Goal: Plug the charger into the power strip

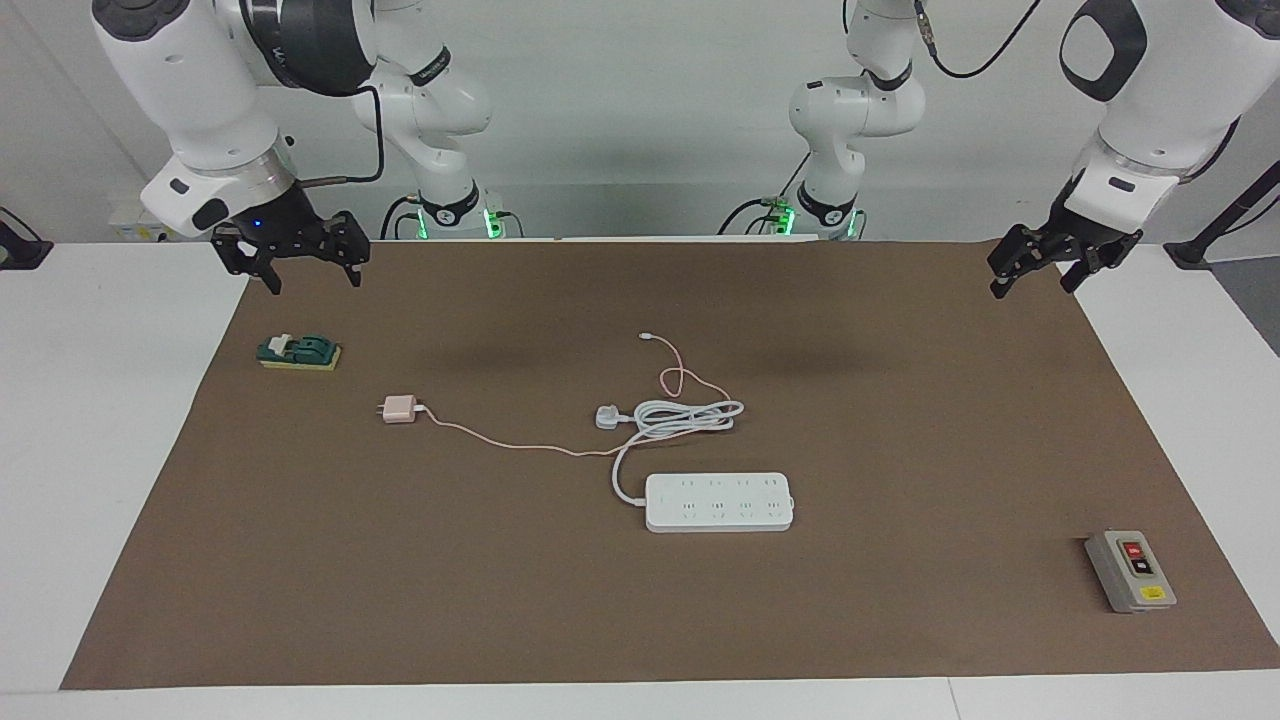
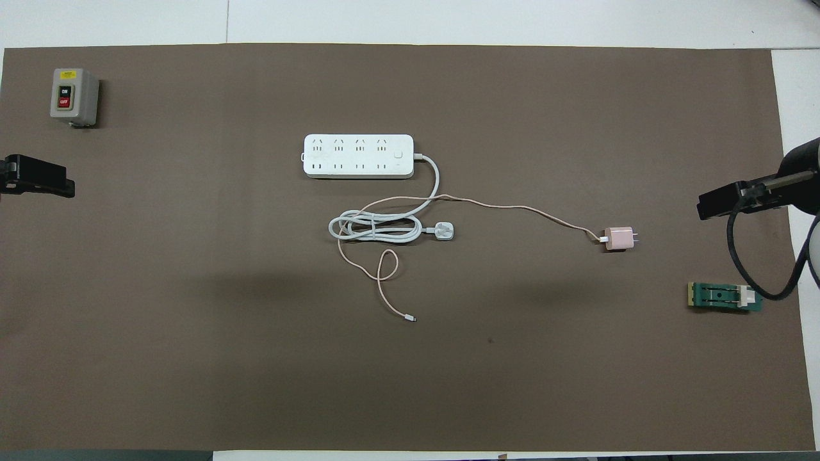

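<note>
Charger [image 1: 398,410] lies on the mat toward the right arm's end, nearer the robots than the power strip [image 1: 719,501], prongs pointing away from the strip. It looks light and rigid; grip its flat sides. Right gripper [image 1: 311,268] and left gripper [image 1: 1035,273] hang open, empty.
</note>
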Motion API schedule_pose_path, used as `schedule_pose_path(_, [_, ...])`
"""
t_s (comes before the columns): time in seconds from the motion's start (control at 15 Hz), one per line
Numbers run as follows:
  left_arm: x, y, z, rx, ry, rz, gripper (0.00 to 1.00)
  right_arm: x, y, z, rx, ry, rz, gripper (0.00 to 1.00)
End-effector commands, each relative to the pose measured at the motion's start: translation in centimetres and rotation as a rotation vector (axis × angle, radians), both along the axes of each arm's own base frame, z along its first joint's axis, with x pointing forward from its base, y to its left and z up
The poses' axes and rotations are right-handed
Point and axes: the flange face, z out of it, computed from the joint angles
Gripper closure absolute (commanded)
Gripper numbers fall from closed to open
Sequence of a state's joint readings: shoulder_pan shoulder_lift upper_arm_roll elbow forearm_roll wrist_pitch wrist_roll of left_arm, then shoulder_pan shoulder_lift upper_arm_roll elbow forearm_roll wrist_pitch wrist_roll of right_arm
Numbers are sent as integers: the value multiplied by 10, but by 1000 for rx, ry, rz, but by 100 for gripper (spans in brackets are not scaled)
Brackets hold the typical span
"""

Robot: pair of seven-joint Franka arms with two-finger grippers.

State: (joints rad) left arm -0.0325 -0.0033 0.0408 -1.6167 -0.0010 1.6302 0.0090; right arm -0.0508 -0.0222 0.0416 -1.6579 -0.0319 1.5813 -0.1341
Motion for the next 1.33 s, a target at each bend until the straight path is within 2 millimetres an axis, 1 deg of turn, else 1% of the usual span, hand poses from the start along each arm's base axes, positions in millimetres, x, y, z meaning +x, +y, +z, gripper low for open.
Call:
schedule_pose_path(0.0, [4, 7, 3, -15, 1, -2, 0, -3, -4, 0, -5, -8, 0, 0])
schedule_pose_path(0.2, [4, 7, 2, -15, 1, -2, 0, -4, -4, -1, -5, -6, 0, 0])
schedule_pose_path(0.53, [3, 8, -5, -14, 4, -3, 0, -4, -4, 1, -5, -7, 14, 0])
schedule_pose_path(0.66, [2, 11, -7, -14, 9, 5, 0, -5, -6, 3, -4, -11, 0, 0])
schedule_pose_path(0.93, [1, 3, 1, -14, -14, -6, 0, -9, -5, 5, -5, 3, 13, 0])
schedule_pose_path(1.13, [-2, 3, 1, -14, -10, -3, 0, -12, -5, 4, 0, 20, 8, 0])
schedule_pose_path(1.26, [-2, 3, 1, -14, -5, -3, 0, -13, -11, 2, 0, 27, -11, 0])
